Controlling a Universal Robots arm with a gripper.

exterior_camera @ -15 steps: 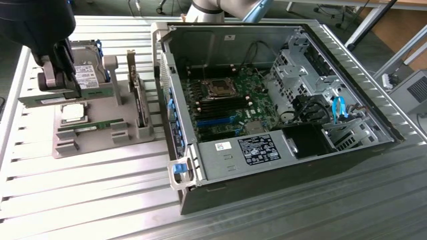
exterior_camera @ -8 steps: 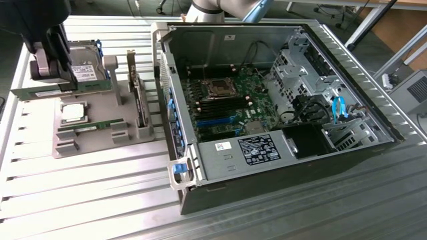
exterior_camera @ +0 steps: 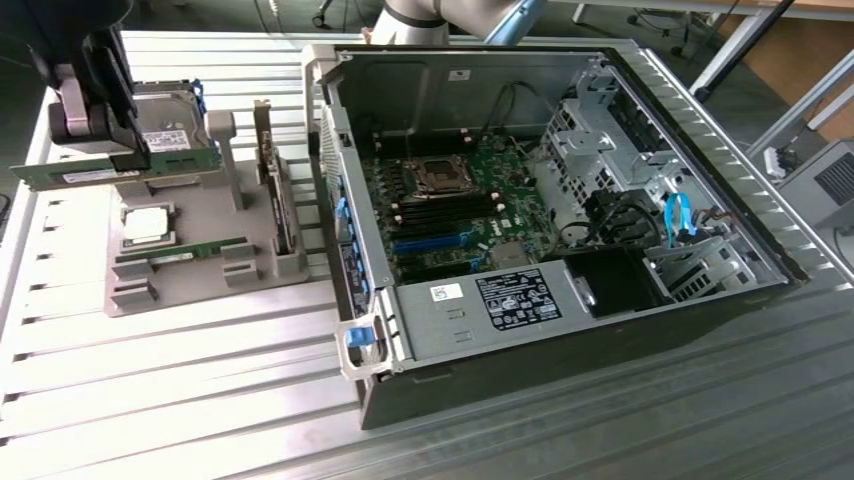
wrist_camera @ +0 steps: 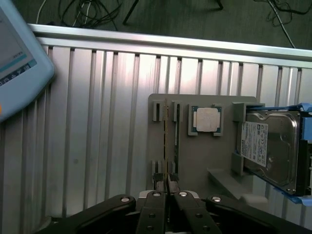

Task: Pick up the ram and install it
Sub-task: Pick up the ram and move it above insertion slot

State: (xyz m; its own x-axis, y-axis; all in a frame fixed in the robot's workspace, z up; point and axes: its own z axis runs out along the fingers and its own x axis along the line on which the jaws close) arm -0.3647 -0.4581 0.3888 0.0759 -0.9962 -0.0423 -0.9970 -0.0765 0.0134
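The bench [exterior_camera: 160,400] carries an open computer case [exterior_camera: 400,90] and, on the exterior view's left, a grey parts tray [exterior_camera: 200,215]. Above that tray hangs the end effector [wrist_camera: 167,181], clamped on the ram [exterior_camera: 67,173], well apart from the motherboard slots [exterior_camera: 430,212]. Such a thin pinch may let the stick tilt, so it could clip the case wall or meet a slot skewed

Gripper [wrist_camera: 168,178] is all black: chunky linkage arms with shiny silver screw heads [wrist_camera: 126,199] at the pivots, and slim dark fingers [wrist_camera: 160,184]. Arm [exterior_camera: 408,15] itself is pale grey and rounded, with a blue bit at the joint.
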